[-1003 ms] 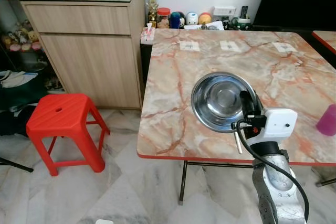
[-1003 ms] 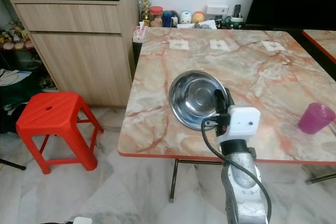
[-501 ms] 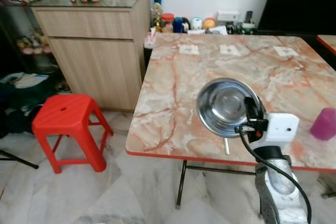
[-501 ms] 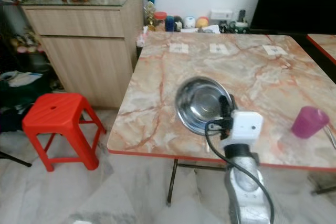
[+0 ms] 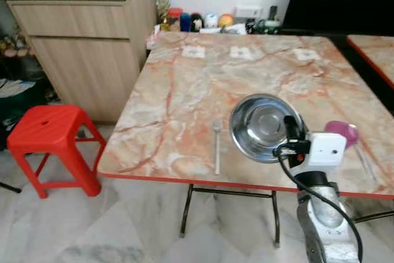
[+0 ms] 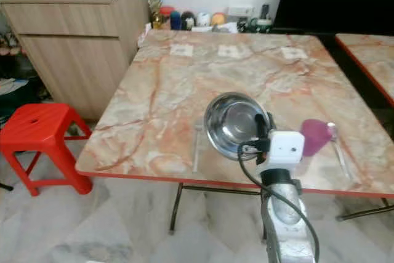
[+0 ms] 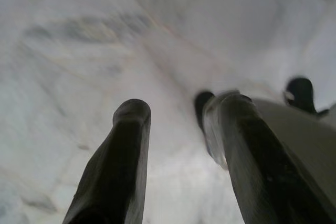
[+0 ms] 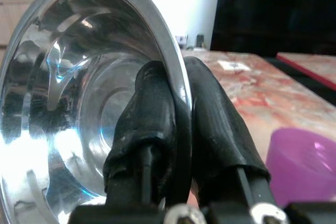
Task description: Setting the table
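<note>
While the right gripper [image 5: 287, 132] pinches the bowl [image 5: 263, 127] rim, one finger inside and one outside, the bowl hangs tilted at lower center-right of the frame, over the table [image 5: 184, 97] front edge. Best to level it, then lower between the fork [image 5: 217, 146] and purple cup [image 5: 337, 131], clear of both. Left gripper [image 7: 178, 145] idle over floor, fingers parted, empty.
</note>
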You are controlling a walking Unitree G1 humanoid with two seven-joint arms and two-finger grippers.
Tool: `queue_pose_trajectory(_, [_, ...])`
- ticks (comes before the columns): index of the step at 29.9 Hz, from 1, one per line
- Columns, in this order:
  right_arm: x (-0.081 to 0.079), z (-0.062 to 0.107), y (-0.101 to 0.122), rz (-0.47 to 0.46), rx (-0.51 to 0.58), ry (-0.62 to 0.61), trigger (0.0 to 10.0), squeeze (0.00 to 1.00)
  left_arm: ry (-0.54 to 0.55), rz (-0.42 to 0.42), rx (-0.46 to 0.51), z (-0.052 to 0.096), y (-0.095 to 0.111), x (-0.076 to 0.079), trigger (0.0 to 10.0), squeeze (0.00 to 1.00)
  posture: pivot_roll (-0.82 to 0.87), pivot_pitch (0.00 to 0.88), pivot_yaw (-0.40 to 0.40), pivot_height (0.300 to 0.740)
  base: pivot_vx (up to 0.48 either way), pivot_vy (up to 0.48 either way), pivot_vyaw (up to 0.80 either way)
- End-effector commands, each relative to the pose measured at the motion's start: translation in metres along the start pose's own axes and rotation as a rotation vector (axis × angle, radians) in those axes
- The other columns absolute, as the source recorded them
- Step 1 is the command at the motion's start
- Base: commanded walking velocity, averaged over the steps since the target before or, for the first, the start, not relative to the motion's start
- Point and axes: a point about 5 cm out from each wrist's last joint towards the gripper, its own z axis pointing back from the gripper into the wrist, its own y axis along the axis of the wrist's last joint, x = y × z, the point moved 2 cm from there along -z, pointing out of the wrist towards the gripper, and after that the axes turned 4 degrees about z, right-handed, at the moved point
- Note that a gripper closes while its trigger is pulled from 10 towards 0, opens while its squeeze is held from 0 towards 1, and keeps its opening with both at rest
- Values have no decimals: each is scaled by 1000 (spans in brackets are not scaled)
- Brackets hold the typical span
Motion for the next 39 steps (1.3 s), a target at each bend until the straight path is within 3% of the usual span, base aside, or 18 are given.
queue_pose_trajectory(1, [0,-2,5,6,19,4,10000,0,-9,-9,-32,2,-8,2,10000,0,-31,133,-35,740,0,-461,0])
queue_pose_trajectory(39, [-1,-4,10,-9,47,-3,10000,0,-11,-11,-39,2,-11,2,10000,0,-32,136,-35,740,0,-463,0])
